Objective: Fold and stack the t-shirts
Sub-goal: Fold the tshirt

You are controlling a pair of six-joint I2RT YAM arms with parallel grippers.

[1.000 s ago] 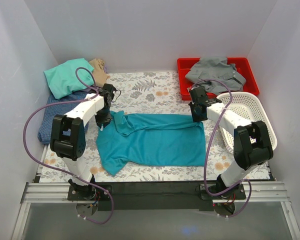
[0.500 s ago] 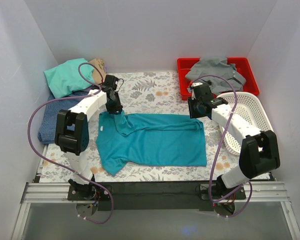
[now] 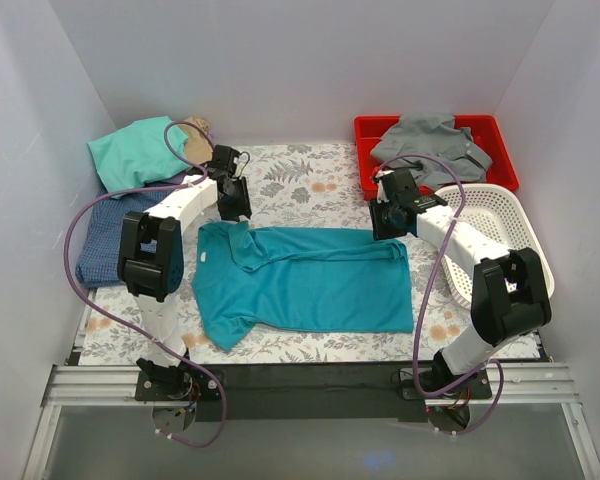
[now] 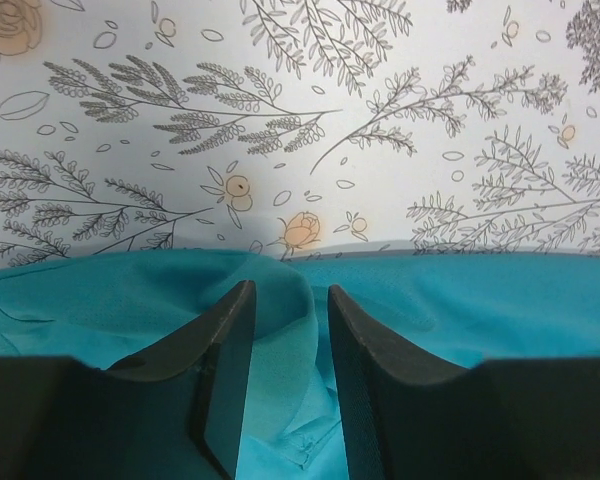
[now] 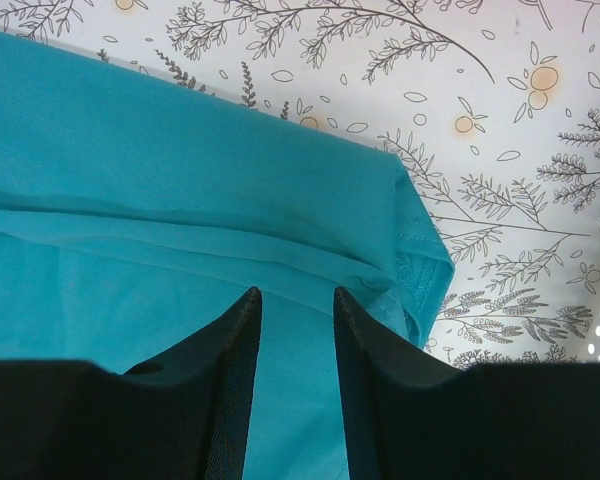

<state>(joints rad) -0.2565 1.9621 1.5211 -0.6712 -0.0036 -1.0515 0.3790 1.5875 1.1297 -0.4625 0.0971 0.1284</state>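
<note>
A deep-teal t-shirt (image 3: pixel 310 280) lies flat on the flowered table, folded lengthwise, with one sleeve toward the near left. My left gripper (image 3: pixel 238 208) hovers over its far left corner, by the collar. In the left wrist view my left gripper (image 4: pixel 290 290) is open, and a raised fold of the teal t-shirt (image 4: pixel 480 300) lies loose under the gap. My right gripper (image 3: pixel 385 228) is above the far right corner. In the right wrist view my right gripper (image 5: pixel 296 295) is open over the hem of the teal t-shirt (image 5: pixel 130 200), gripping nothing.
Mint green (image 3: pixel 135 150), tan (image 3: pixel 195 140) and blue-checked (image 3: pixel 100 225) shirts are piled at the far left. A grey shirt (image 3: pixel 430 140) lies in the red tray (image 3: pixel 365 130) at the far right. A white mesh basket (image 3: pixel 500 215) stands beside the right arm.
Both grippers have opened and let go of the teal shirt's far edge. The left gripper has drawn back toward the far side; the right one has shifted slightly the same way.
</note>
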